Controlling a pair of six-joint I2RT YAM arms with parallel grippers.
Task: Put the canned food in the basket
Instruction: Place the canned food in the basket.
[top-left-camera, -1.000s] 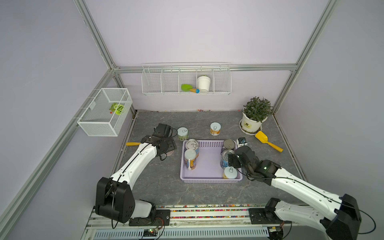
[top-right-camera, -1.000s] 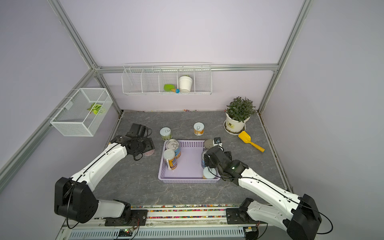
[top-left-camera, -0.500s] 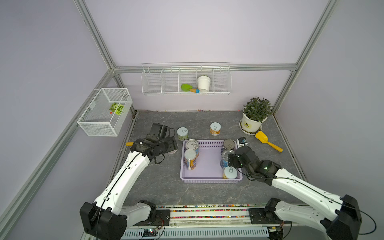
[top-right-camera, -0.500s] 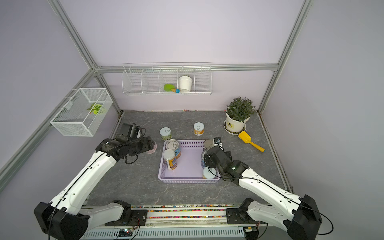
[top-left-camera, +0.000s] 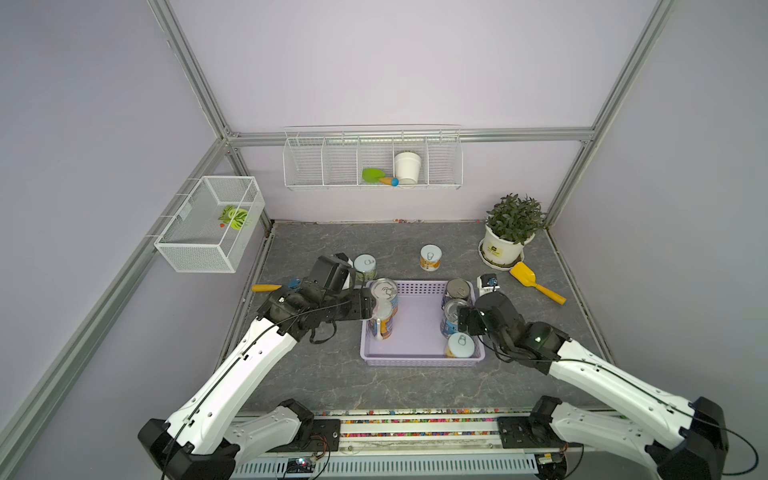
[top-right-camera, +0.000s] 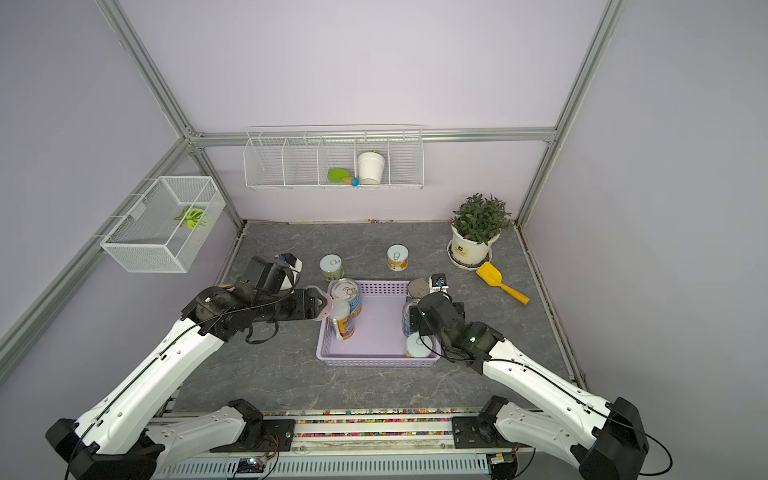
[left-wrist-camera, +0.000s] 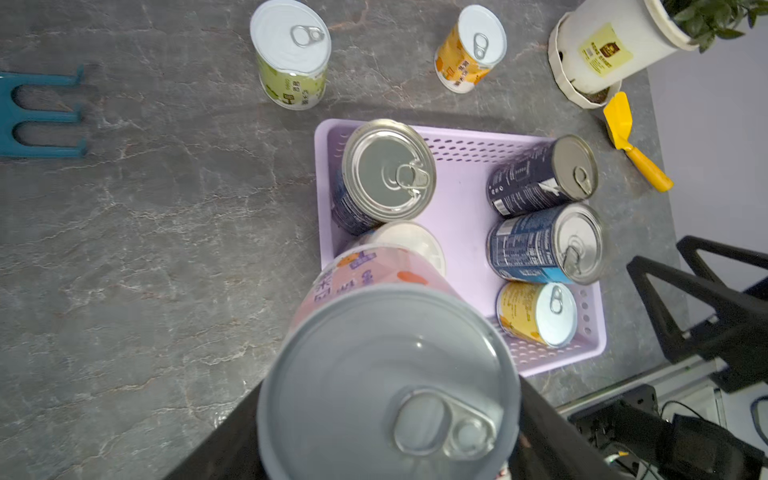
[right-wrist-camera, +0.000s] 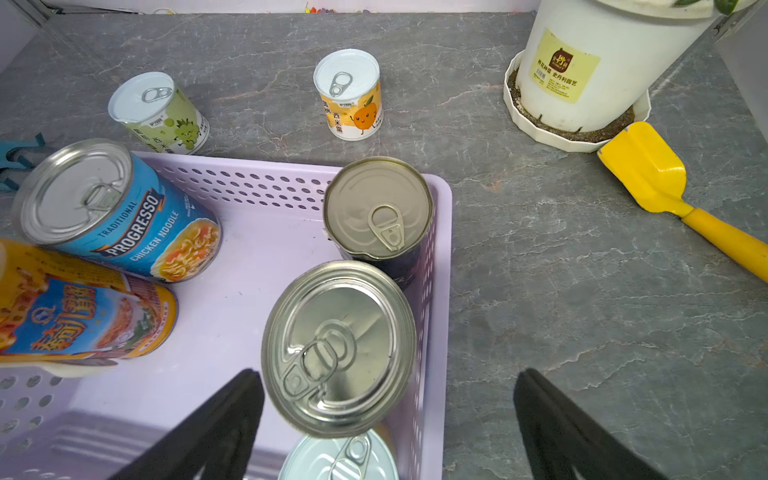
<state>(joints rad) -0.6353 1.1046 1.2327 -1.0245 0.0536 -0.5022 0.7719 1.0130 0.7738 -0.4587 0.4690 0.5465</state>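
Pale-lidded can (left-wrist-camera: 386, 374) pinched in the left fingers (top-right-camera: 323, 302) over the left end of the lavender basket (top-left-camera: 409, 360).
It has a pull-tab lid and a pinkish-orange label. In the basket are three taller silver-topped cans (top-left-camera: 384, 291) with blue or dark labels and a short yellow can (top-left-camera: 459, 345). A green-labelled can (top-left-camera: 365, 266) and a yellow-labelled can (top-left-camera: 430, 257) stand on the table (top-left-camera: 316, 374) behind it. The right fingers (right-wrist-camera: 216, 424) are spread wide, one over the basket and one over the table.

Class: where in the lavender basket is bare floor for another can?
The middle strip of the basket, between the pair of cans at its left wall and the row of three along its right. Both walls are crowded; the left gripper holds a pink can at the left rim.
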